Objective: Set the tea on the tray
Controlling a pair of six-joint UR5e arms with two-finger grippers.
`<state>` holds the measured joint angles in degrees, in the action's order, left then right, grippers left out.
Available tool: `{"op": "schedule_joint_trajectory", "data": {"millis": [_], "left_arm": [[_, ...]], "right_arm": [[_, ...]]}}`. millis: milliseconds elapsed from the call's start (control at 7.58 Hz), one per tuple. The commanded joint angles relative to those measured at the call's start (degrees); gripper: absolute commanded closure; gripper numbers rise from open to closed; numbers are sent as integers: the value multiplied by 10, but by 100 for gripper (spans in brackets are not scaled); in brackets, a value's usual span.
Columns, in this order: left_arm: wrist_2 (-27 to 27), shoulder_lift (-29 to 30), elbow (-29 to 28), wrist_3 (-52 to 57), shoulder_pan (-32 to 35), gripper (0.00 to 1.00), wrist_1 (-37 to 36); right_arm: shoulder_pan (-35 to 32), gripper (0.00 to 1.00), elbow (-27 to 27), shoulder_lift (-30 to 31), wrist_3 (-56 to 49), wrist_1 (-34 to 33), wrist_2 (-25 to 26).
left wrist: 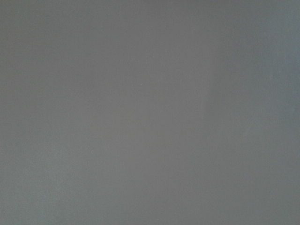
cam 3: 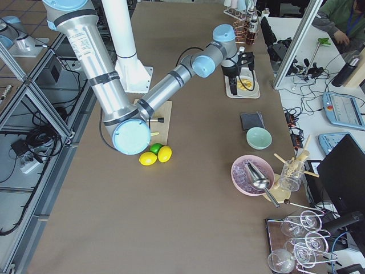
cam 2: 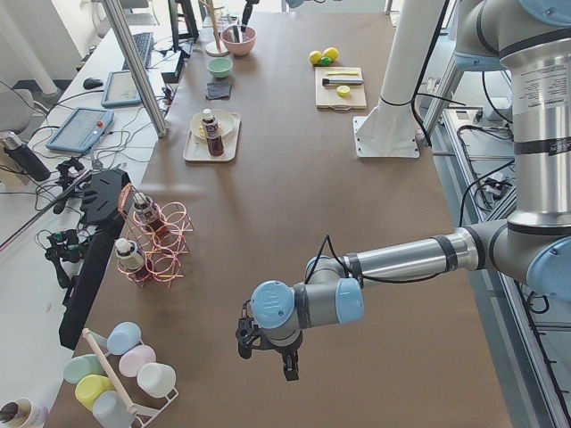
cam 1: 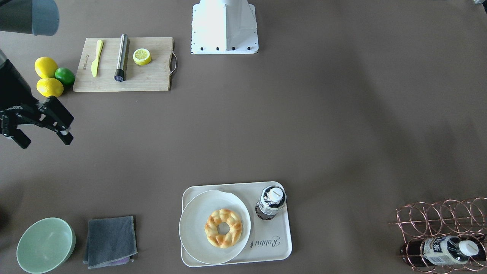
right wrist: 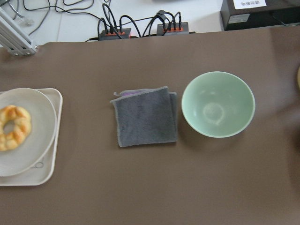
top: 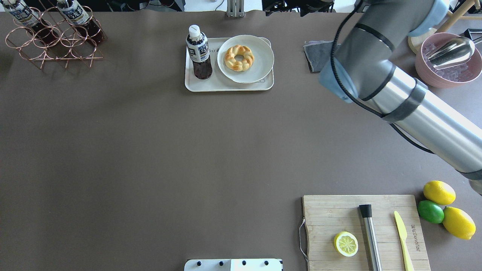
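Wooden cutting board [cam 1: 152, 76] carries yellow knife [cam 1: 97, 57], steel muddler [cam 1: 122, 57] and lemon half [cam 1: 142, 56], side by side. Two lemons [cam 1: 46, 67] and lime [cam 1: 65, 76] clustered just beside board's end. Mint-green bowl [cam 1: 45, 243] near folded grey cloth [cam 1: 110, 241]. Braided pastry ring [cam 1: 211, 232] on round white plate [cam 1: 194, 224]. Copper wire rack [top: 52, 41] at table corner. Pink bowl [top: 421, 64] holds metal scoop [top: 452, 49].

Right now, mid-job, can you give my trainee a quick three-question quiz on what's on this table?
1. True or false: the tea stands upright on the tray.
2. What lies on the plate? A) a lemon half B) a ring pastry C) a folded cloth
3. Fill in: the right claw is ___ and holds nothing.

Key: 1 true; 2 B; 3 open.
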<state>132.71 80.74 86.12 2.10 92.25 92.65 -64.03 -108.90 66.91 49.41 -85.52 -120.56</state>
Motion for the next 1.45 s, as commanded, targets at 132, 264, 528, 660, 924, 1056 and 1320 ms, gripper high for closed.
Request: {"op": "schedule_joint_trajectory", "data": {"millis": [132, 264, 528, 660, 924, 1056, 1320], "left_arm": [[0, 1, 2, 0, -1, 2, 2], [0, 1, 2, 0, -1, 2, 2], [0, 0, 2, 0, -1, 2, 2], [0, 0, 2, 0, -1, 2, 2], [-1, 2, 1, 0, -1, 2, 2], [-1, 0, 2, 0, -1, 2, 2], [-1, -1, 1, 0, -1, 2, 0]], "right_arm": [[-122, 0, -33, 265, -356, -16, -20], [-181, 0, 1, 304, -485, -16, -22], [-237, 0, 49, 356, -581, -17, -20], [-239, 0, 70, 368, -580, -24, -16], [-242, 0, 70, 356, -577, -99, -20], [-243, 0, 72, 355, -576, -110, -20], [-243, 0, 69, 355, -573, -107, -22]]}}
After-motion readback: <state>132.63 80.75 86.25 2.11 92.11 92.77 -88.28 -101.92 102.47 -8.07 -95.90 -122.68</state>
